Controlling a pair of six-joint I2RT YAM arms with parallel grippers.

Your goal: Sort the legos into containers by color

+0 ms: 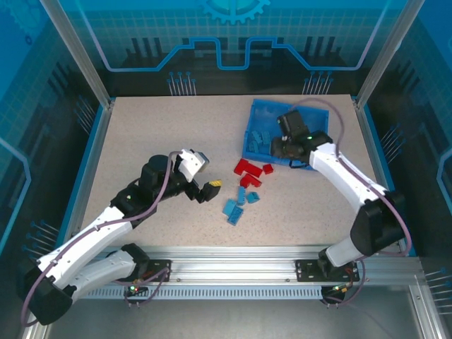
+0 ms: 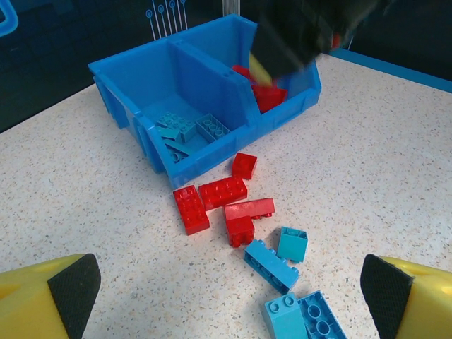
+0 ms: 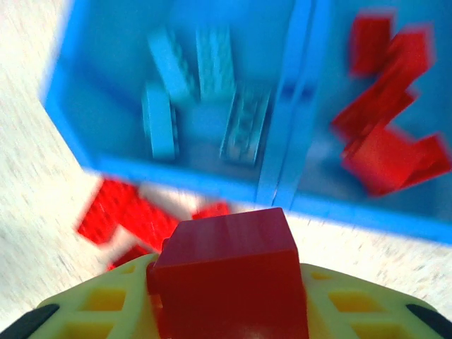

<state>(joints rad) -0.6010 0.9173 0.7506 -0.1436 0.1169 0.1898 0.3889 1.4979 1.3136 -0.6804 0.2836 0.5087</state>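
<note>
Two yellow fingers point(image 3: 92, 311) of the right gripper point(image 3: 226, 318) are pressing in on a red brick point(image 3: 226, 275), the jaws drawn partway together and clamping it from both sides. The brick is riding upright between them, close to the near wall of the blue tray point(image 3: 176, 180). From overhead the right gripper point(image 1: 286, 145) is hanging over the tray's near edge point(image 1: 248, 157).

Beyond the brick, the tray's left compartment is holding a few light blue legos point(image 3: 198, 92), and the right compartment, past the divider, is holding a pile of red legos point(image 3: 388, 141); the wrist picture is blurring here, so I cannot count them.

Over on the other side, the black pads point(image 2: 74, 289) of the left gripper point(image 2: 226, 304) are standing as wide apart as they go, gripping nothing. It is hovering above the speckled table point(image 2: 106, 198), facing the loose pieces: several red bricks point(image 2: 222, 192) are lying just in front of the tray, and a handful of blue bricks point(image 2: 272, 265) are lying nearer the left gripper, just beside the red ones
</note>
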